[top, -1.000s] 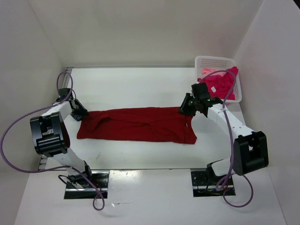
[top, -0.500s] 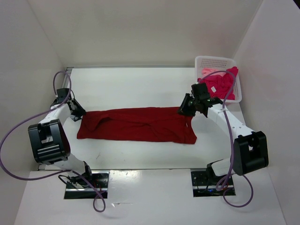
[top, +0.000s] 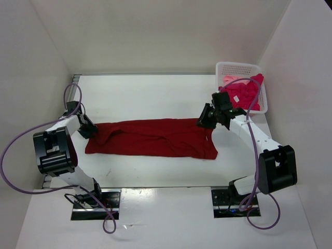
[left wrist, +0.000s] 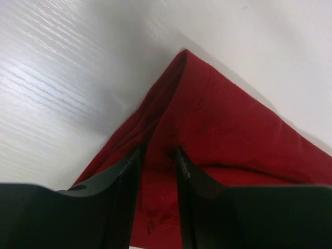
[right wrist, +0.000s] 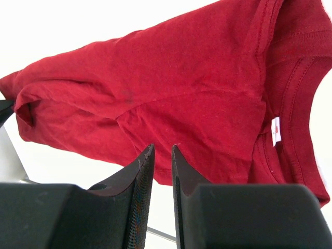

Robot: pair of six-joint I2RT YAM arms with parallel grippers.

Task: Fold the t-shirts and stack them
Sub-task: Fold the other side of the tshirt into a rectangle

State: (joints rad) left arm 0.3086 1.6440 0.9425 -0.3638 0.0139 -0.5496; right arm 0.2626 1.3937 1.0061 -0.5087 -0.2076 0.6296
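Slippage looks like the main hazard. The dark red t-shirt (top: 155, 137) lies as a long band on the tabletop (top: 155, 98), running leftward from the white basket (top: 236, 67), with one end just short of the basket's near-left corner. The right claw (top: 203, 121) hovers empty above the band near the end closest to the basket. The left claw (top: 89, 130) is closing on a ridge of cloth at the end farthest from the basket, with nothing gripped yet. If the arms lift or swing unevenly, a shallow bite could let go and the fold collapse or twist. The right arm works close to the basket, where a magenta t-shirt (top: 246, 91) drapes over the rim above a pale pink t-shirt (top: 228, 80). A wide swing might snag them or nudge the basket.
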